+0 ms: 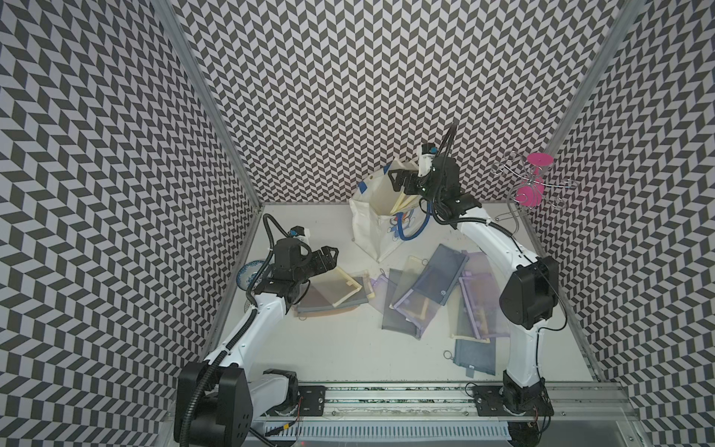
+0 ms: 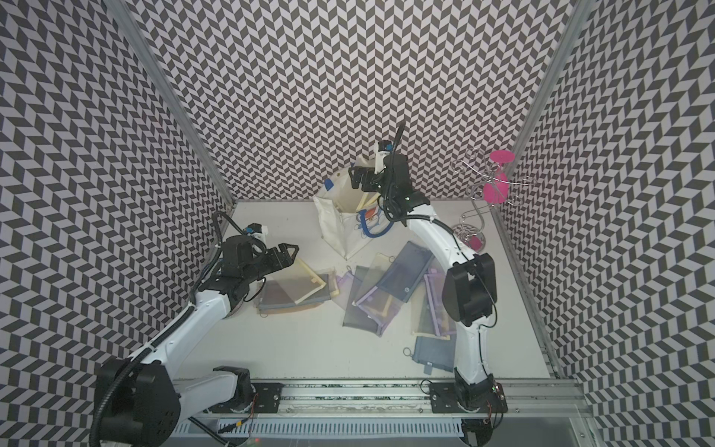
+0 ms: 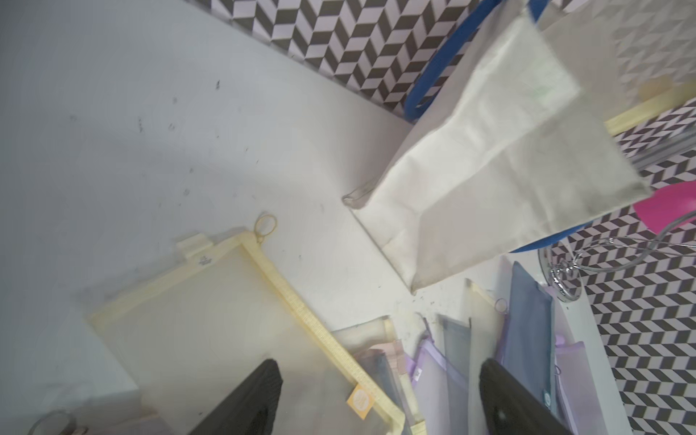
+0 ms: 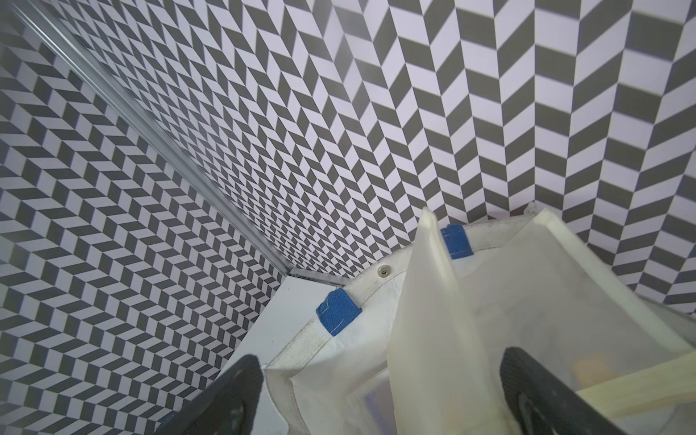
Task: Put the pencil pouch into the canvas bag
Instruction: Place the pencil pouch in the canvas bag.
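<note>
At the back of the white counter (image 1: 340, 348), close to the rear wall, your boxy cream-white canvas bag with blue strap handles (image 1: 365, 228) (image 2: 332, 226) stood upright with its mouth open, and you had your right hand (image 1: 402, 178) (image 2: 360, 178) poised over that mouth. Seen from the right wrist, that hand (image 4: 380, 357) was released, its two black fingers (image 4: 233, 395) spread wide to either side of a pale yellow translucent pencil pouch (image 4: 425, 320) (image 1: 400, 202) that stood on end inside the bag, one corner poking above the rim (image 4: 312, 339); neither finger pressed on it. Over on the left side of the counter, your left hand (image 1: 330, 259) (image 2: 288, 253) (image 3: 380, 365) hung released as well, fingers apart, just above a flat yellow-edged mesh pouch (image 1: 332, 288) (image 3: 211, 331) lying on top of a small stack, well apart from the bag (image 3: 489, 169). Between your two arms, loose purple and grey-blue mesh pouches (image 1: 425, 294) (image 2: 390, 286) overlapped in a heap near the bag's foot, and one more grey pouch (image 1: 474, 358) lay flat beside the base of the right arm. You also had a chrome wire stand with pink discs (image 1: 536, 182) in the far right corner and a blue-patterned plate (image 1: 247, 274) partly hidden behind the left arm.
</note>
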Controlling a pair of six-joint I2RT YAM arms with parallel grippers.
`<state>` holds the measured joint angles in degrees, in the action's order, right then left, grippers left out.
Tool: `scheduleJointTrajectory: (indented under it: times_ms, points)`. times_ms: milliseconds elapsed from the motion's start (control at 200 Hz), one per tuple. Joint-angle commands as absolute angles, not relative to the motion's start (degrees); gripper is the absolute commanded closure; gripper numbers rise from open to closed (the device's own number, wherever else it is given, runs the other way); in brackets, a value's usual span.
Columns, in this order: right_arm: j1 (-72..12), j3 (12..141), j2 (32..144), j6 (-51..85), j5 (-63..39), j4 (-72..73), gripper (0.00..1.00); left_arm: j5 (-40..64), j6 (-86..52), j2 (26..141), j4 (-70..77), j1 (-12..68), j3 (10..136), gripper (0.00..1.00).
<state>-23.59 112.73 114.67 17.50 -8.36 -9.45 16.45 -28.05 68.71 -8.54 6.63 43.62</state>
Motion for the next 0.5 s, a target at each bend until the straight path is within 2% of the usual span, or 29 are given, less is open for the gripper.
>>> scheduleJointTrajectory:
  times_ms: [0, 335, 496]
  points:
    - [-22.5, 113.6, 112.7, 14.3, -9.8, -15.4, 0.01, 18.5, -28.4, 70.0, -12.9, 5.3, 45.5, 0.18]
    - [-21.3, 108.7, 106.7, 9.3, -5.8, -18.1, 0.01, 16.9, -29.0, 70.5, -16.1, 3.7, 44.5, 0.21]
    - [-22.6, 97.3, 99.7, 8.7, -8.1, -15.4, 0.01, 15.3, -28.5, 68.1, -19.1, 2.3, 42.3, 0.22]
